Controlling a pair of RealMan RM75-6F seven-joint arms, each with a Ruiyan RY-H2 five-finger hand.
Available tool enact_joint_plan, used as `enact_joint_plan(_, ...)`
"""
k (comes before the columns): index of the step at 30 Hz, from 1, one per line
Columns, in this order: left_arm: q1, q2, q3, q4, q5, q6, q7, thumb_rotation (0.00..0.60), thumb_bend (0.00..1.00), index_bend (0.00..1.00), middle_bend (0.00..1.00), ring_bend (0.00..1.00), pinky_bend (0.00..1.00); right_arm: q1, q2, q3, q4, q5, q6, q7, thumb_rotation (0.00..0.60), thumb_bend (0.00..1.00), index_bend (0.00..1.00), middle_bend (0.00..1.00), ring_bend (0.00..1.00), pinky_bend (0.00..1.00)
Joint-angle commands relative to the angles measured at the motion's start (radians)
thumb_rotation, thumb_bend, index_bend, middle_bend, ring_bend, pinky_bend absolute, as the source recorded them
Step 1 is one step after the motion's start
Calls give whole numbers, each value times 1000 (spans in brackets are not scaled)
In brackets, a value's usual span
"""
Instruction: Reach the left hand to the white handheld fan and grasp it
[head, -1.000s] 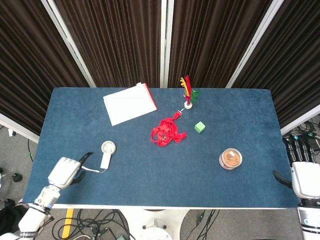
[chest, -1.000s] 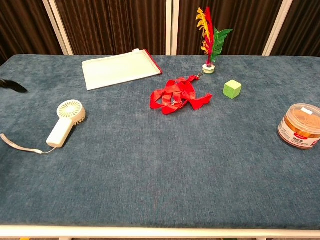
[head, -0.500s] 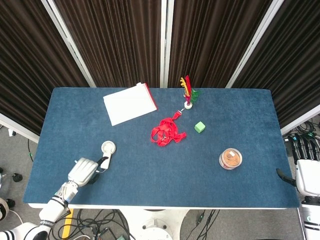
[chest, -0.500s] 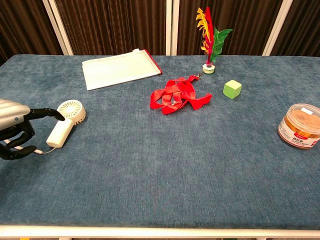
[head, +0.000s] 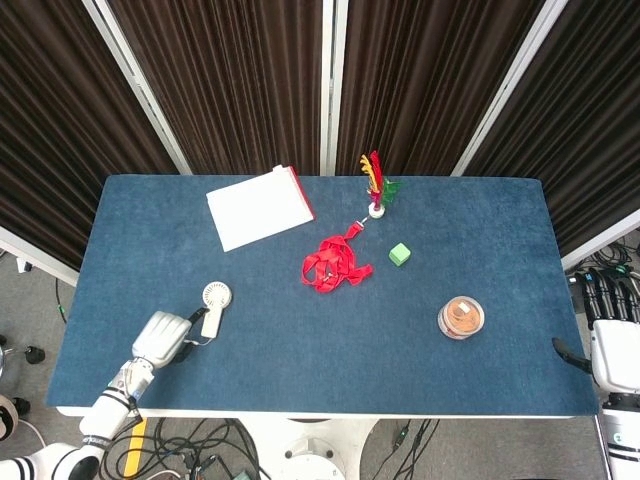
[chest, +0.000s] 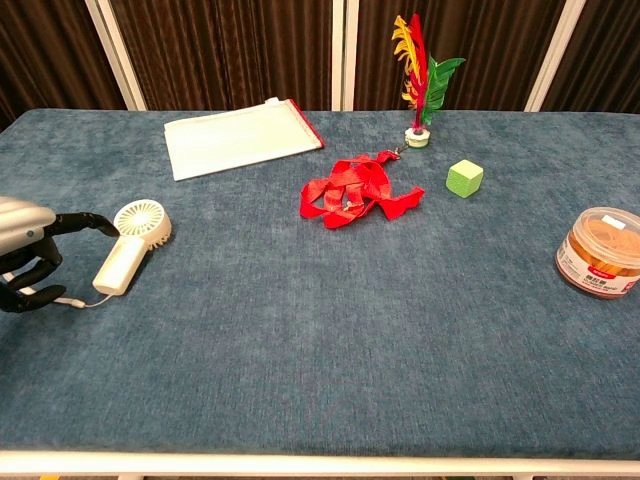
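The white handheld fan lies flat on the blue table, round head toward the back, handle toward the front, with a thin wrist strap trailing to the left. My left hand sits just left of the handle, fingers curled around open space, one fingertip reaching close to the fan's head. It holds nothing. My right hand hangs off the table's right edge, fingers spread, empty.
A red ribbon tangle lies mid-table, a green cube to its right, a feathered shuttlecock behind. A white pouch sits at back left. A round jar stands at right.
My left hand came in from the front left corner to the fan's side, then drew back slightly left. The fan has not moved. The right hand barely shifted.
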Motion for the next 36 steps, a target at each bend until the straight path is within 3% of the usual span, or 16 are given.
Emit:
enact_joint_plan(1, -4, -3, 1, 4, -4, -3, 1, 600, 420, 160, 803, 830, 780, 1, 0, -1, 0, 2, -3, -2, 600, 81, 0, 0, 0, 0)
enact_joint_plan(36, -29, -25, 22, 22, -33, 6, 18, 600, 420, 160, 803, 830, 780, 7, -8, 2, 12, 36, -31, -11, 600, 82, 0, 0, 0, 0)
